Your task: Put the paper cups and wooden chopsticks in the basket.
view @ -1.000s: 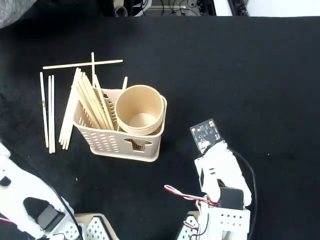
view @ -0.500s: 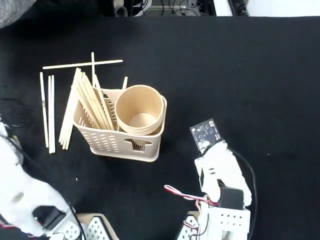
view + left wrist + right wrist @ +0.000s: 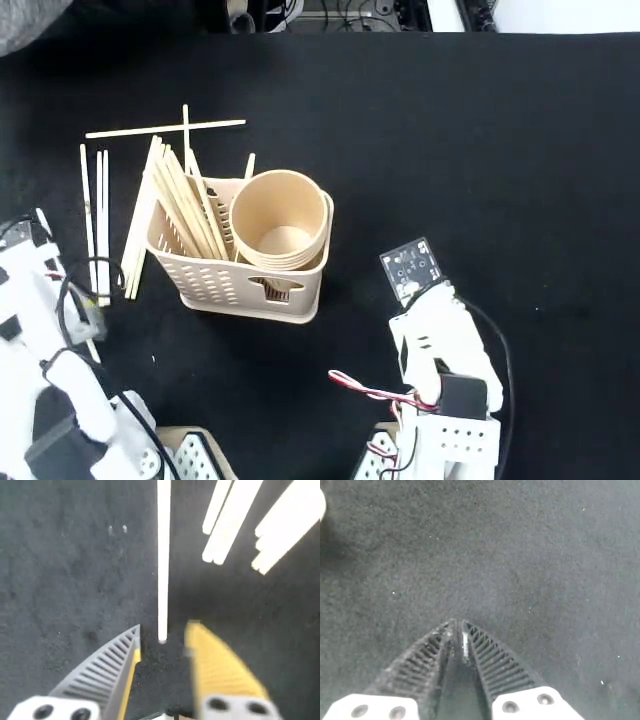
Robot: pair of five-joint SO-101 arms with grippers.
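Left gripper point(image 3: 165, 630) has just arrived at the loose sticks. From its own wrist its jaws stand apart, gripping nothing, with the end of one chopstick point(image 3: 163, 555) lying on the cloth right between the tips.

From overhead, the left arm point(image 3: 45, 300) has swung up from the near corner to the loose chopsticks point(image 3: 100, 220) left of the basket point(image 3: 240, 285). I'd say a pickup comes next. The paper cups point(image 3: 280, 215) already sit inside.

At the right wrist, the right gripper point(image 3: 456, 630) is pinched together over bare table.
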